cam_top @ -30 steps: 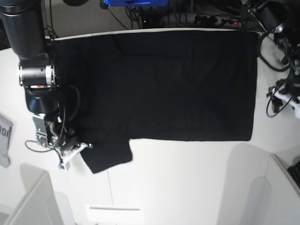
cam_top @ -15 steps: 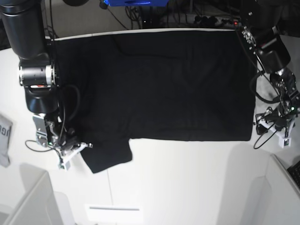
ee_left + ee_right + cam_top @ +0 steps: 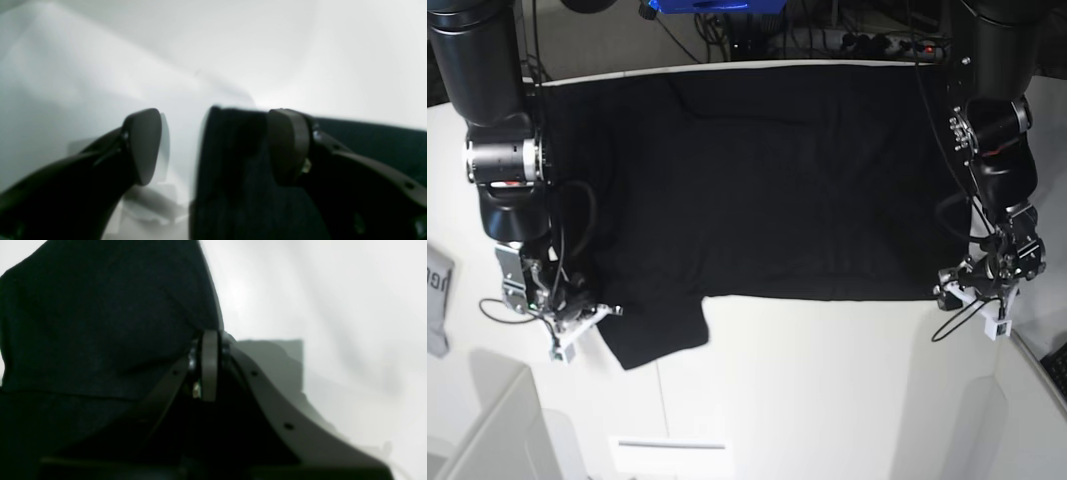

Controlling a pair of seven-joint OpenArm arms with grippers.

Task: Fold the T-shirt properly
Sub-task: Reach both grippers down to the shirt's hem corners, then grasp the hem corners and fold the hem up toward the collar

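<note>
The black T-shirt (image 3: 767, 180) lies spread flat on the white table (image 3: 827, 380), plain side up, with one sleeve (image 3: 655, 335) sticking out toward the front left. My right gripper (image 3: 590, 318) is shut on the sleeve's edge; in the right wrist view its fingers (image 3: 209, 370) are pressed together against the black cloth (image 3: 100, 316). My left gripper (image 3: 954, 286) is at the shirt's front right corner. In the left wrist view it (image 3: 215, 146) is open, with that corner (image 3: 233, 156) between the jaws and one finger (image 3: 288, 146) over the cloth.
A small grey cloth item (image 3: 435, 295) lies at the table's left edge. Cables (image 3: 867, 42) run behind the table's far edge. Pale box-like shapes stand at the front left (image 3: 497, 430) and front right (image 3: 1027, 400).
My left arm has come in from the right and down to the shirt's front right corner. My right gripper has stayed on the sleeve. The shirt has not moved.
</note>
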